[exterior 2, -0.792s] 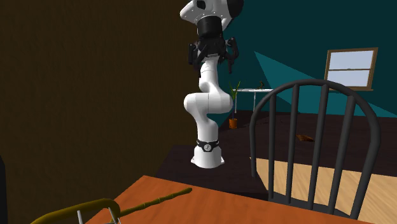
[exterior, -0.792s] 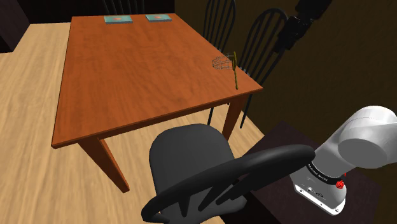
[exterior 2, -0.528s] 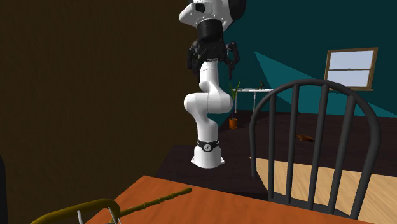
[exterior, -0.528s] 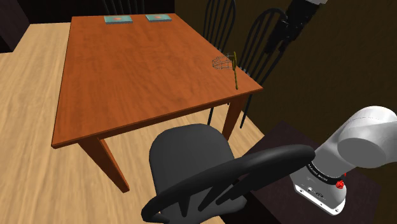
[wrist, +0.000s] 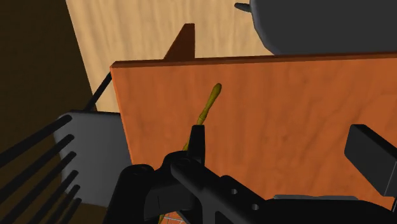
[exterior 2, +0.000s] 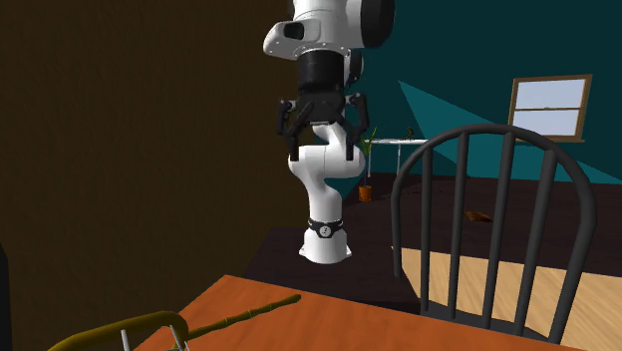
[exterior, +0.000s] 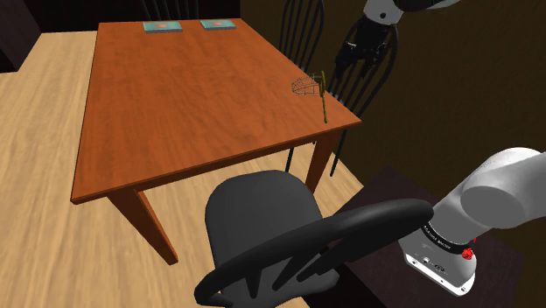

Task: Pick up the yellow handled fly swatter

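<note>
One swatter (exterior: 321, 94) lying flat on tabletop (exterior: 184, 96), close to edge at shoulder view's right, olive-yellow handle pointing toward stand. End effector (exterior: 361, 61) hovering off that edge, above spindle-back chair (exterior: 350, 92), well apart from swatter. Fingers (wrist: 198, 137) standing wide, gripping nothing. Wrist view: handle (wrist: 207, 111) showing just beyond one finger.

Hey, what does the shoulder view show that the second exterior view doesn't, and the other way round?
The shoulder view adds the whole orange-brown table top, two flat teal items at its far end, and more dark spindle-back chairs. The second exterior view adds a window and a potted plant behind the arm. Both share the fly swatter lying near the table's corner, the open gripper up in the air, and a dark spindle-back chair.
</note>
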### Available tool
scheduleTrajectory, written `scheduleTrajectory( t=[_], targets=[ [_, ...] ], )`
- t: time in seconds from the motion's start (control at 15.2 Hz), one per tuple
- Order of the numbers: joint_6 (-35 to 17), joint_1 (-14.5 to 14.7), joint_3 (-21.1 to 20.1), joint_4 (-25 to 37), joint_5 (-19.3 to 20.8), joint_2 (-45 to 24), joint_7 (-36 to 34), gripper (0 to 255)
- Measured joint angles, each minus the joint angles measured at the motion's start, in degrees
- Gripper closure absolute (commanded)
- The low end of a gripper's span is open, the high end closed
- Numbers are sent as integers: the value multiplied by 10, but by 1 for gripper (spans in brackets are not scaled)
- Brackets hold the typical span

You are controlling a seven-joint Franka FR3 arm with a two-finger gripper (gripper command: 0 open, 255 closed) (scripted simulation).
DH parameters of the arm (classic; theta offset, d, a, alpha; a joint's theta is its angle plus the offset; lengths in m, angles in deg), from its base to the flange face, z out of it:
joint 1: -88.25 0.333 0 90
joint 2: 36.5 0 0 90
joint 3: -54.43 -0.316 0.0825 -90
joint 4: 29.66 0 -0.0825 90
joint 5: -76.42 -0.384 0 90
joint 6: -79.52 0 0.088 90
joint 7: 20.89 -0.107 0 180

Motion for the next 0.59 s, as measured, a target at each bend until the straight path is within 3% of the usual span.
scheduleTrajectory(
  t=[0.59],
  targets=[
    [-83,-46,-15,78,64,-184,-131,0]
  ],
)
